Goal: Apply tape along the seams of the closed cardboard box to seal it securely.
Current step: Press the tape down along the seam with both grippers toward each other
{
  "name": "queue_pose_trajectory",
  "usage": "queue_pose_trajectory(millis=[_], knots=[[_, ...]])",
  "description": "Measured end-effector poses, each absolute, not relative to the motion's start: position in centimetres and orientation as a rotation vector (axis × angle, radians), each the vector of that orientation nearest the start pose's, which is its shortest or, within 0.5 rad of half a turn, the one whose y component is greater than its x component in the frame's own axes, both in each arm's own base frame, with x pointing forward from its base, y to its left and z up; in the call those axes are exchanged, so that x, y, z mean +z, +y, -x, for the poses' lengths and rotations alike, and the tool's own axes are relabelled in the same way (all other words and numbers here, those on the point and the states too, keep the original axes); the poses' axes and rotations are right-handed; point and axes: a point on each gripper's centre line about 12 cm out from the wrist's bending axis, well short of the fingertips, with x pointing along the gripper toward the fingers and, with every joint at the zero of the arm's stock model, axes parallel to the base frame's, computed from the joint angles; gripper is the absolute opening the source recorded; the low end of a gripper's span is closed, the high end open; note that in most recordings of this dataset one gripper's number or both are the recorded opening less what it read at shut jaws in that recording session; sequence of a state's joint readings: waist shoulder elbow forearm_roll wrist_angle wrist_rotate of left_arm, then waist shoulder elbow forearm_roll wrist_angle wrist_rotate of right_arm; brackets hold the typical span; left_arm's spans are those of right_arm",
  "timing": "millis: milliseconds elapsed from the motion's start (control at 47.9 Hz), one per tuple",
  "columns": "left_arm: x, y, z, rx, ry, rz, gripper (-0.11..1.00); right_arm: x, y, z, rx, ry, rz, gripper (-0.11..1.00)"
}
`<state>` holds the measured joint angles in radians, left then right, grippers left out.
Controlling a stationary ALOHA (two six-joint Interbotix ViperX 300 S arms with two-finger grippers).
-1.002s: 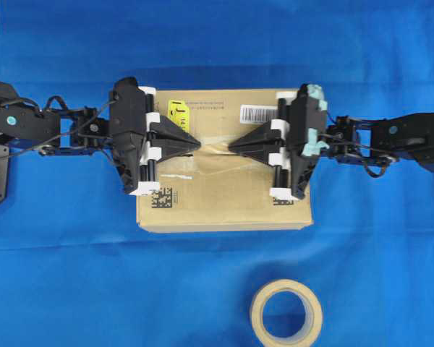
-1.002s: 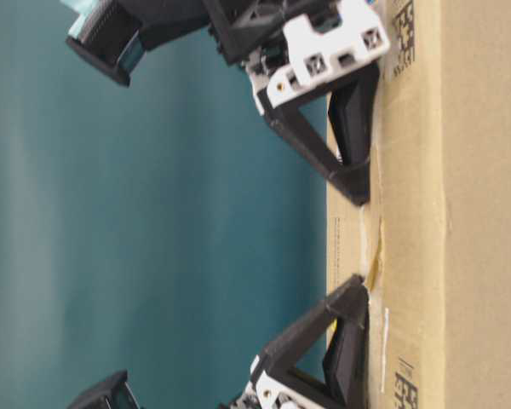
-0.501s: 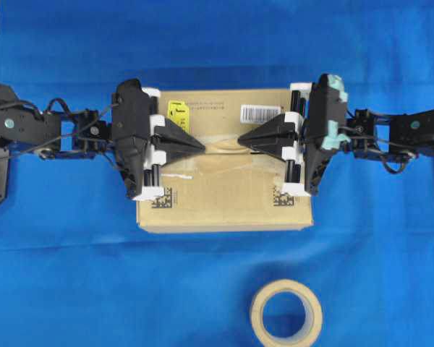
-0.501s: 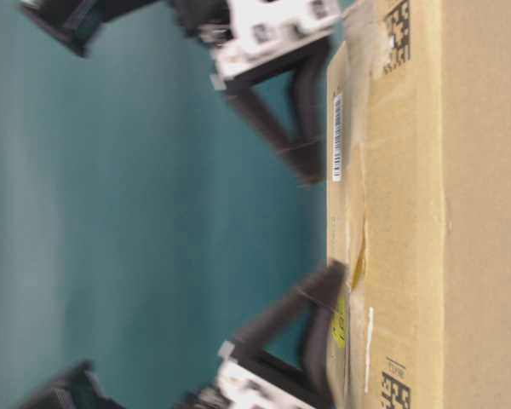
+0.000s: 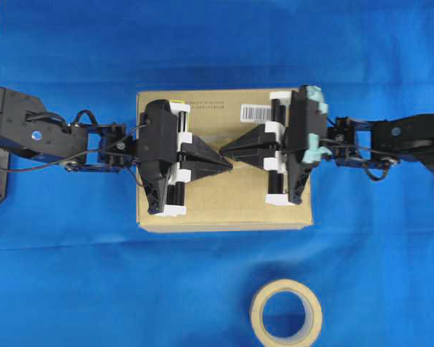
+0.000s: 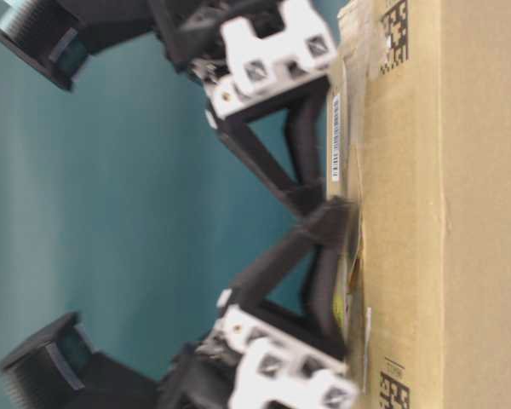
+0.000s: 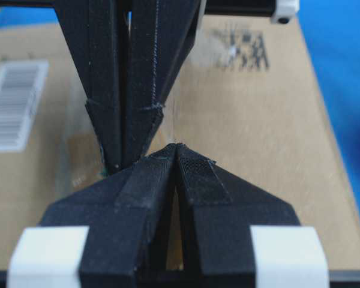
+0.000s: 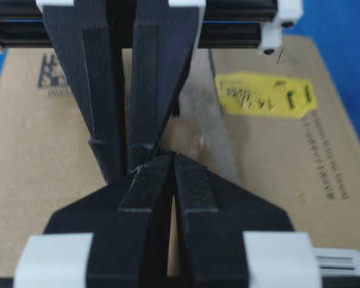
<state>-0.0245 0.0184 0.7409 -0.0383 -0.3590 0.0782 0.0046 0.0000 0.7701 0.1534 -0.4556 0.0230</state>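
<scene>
The left tool (image 5: pixel 228 163) had its two black fingers pressed tight together, with nothing between them. The right tool (image 5: pixel 223 150) was pressed together the same way and held nothing. Their pointed tips met over the middle of the cardboard box (image 5: pixel 224 210), almost touching each other. In the table-level view both tips were a little above the top of the box.

The box lay flat on the blue desk (image 5: pixel 72 289). A white barcode label (image 5: pixel 256 111) was near its far edge, and a yellow sticker (image 8: pixel 264 99) showed in the right wrist view. A black square code (image 7: pixel 243 51) showed in the left wrist view.

The seam (image 8: pixel 201 120) ran across the top under the tools, with pale, worn tape bits along it.

The tape roll (image 5: pixel 286 312), a beige ring, lay on the desk in front of the box, well apart from it.
</scene>
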Motion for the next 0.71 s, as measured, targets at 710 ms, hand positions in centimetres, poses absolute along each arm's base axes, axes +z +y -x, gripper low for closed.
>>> queue_pose_trajectory(millis=[710], knots=[[14.3, -1.3, -34.5, -0.014, 0.458, 0.038, 0.00, 14.7, 0.3, -36.0, -0.120, 0.410, -0.218, -0.02]])
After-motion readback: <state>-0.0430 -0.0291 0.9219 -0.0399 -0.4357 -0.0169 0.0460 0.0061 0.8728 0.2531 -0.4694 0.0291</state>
